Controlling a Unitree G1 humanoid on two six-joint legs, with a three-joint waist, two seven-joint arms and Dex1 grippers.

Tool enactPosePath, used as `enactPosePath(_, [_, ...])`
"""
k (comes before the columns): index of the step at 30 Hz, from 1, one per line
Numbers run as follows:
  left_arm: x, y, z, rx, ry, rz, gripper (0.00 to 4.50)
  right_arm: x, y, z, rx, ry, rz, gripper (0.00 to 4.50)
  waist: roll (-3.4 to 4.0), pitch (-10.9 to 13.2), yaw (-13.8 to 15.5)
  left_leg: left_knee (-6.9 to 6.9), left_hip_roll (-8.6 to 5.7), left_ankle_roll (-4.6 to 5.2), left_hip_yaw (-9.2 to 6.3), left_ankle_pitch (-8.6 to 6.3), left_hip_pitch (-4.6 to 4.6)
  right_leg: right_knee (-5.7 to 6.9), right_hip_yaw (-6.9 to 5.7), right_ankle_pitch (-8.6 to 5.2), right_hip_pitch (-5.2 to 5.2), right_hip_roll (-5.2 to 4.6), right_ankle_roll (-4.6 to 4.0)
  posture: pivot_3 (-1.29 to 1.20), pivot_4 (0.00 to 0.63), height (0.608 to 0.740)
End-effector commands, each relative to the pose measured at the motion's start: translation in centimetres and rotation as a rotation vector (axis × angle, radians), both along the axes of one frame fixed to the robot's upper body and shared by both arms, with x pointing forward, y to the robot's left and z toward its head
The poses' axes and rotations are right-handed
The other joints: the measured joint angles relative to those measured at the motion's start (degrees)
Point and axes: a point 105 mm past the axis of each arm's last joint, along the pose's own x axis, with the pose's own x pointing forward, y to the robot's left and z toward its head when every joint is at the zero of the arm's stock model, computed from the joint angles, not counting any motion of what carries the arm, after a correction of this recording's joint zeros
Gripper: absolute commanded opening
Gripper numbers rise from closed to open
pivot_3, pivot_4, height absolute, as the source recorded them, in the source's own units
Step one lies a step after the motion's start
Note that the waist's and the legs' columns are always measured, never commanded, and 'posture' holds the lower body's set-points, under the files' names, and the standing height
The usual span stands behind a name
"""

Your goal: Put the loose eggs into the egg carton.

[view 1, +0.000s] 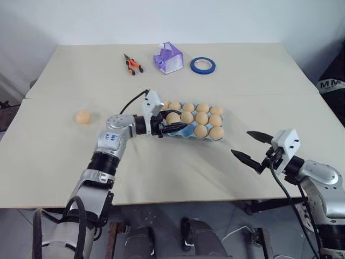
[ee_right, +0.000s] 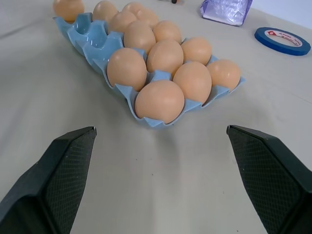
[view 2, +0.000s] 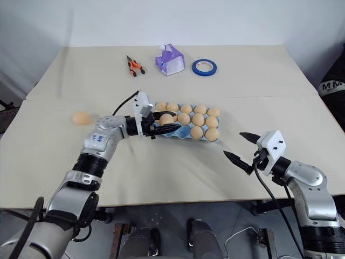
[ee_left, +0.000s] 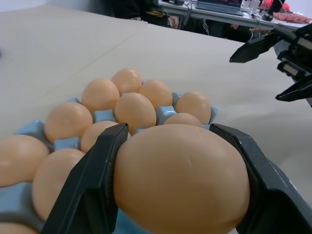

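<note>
left gripper (view 1: 171,127): clamped on an egg (ee_left: 181,176), hovering over the near left end of the egg carton (ee_right: 92,41)
right gripper (view 1: 251,147): fingers spread wide, nothing between them, right of the carton and apart from it
egg carton: light blue, mid-table, most cups filled with eggs
loose egg (view 1: 83,116): alone on the table, well left of the carton
far edge: orange-handled pliers (view 1: 132,64), purple-white box (view 1: 168,57), blue tape roll (view 1: 202,66)

It looked like a lab. A bare table (view 1: 226,178) held pliers (view 1: 132,64) and tape (view 1: 202,66). Desks with laptops (ee_left: 219,7) stood behind.
</note>
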Motion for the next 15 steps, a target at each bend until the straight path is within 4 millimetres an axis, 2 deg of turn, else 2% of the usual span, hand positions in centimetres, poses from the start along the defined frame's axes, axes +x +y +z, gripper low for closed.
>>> enactPosePath(1, [0.5, -0.9, 1.3, -0.004, -0.053, -0.021, 2.40, -0.5, -0.2, 1.6, 0.005, -0.075, -0.015, 4.50, -0.01, 0.0, 0.0, 0.00, 0.00, 0.03, 0.00, 0.00, -0.01, 0.00, 0.00, 0.00, 0.00, -0.02, 0.01, 0.00, 0.150, 0.740])
enactPosePath(6, [0.9, -2.0, 1.4, -0.026, -0.045, -0.042, 2.40, -0.8, -0.3, 1.5, 0.007, -0.073, -0.032, 4.50, -0.02, 0.0, 0.0, 0.00, -0.01, 0.06, 0.00, -0.01, -0.02, -0.01, -0.02, 0.00, 0.00, -0.05, 0.04, 0.00, 0.150, 0.740])
enactPosePath(12, [1.0, -2.8, 1.5, -0.039, -0.031, -0.057, 4.30, -0.8, -0.4, 1.5, 0.006, -0.074, -0.038, 4.50, -0.02, 0.0, 0.0, -0.01, -0.03, 0.06, -0.01, -0.02, -0.01, -0.01, -0.02, 0.00, 0.00, 0.01, 0.05, 0.00, 0.150, 0.740])
enactPosePath(13, [1.0, -2.8, 1.5, -0.041, -0.031, -0.057, 4.47, -0.8, -0.4, 1.5, 0.006, -0.075, -0.038, 4.50, -0.03, 0.0, 0.0, 0.00, -0.03, 0.06, -0.01, -0.01, -0.02, -0.01, -0.02, 0.00, 0.00, 0.01, 0.05, 0.00, 0.150, 0.740])
enactPosePath(15, [1.0, -2.8, 1.5, -0.042, -0.034, -0.057, 4.47, -0.8, -0.4, 1.6, 0.007, -0.076, -0.038, 4.50, -0.03, 0.0, 0.0, 0.00, -0.02, 0.06, -0.02, -0.01, -0.02, -0.01, -0.02, 0.00, 0.00, 0.00, 0.05, 0.00, 0.150, 0.740])
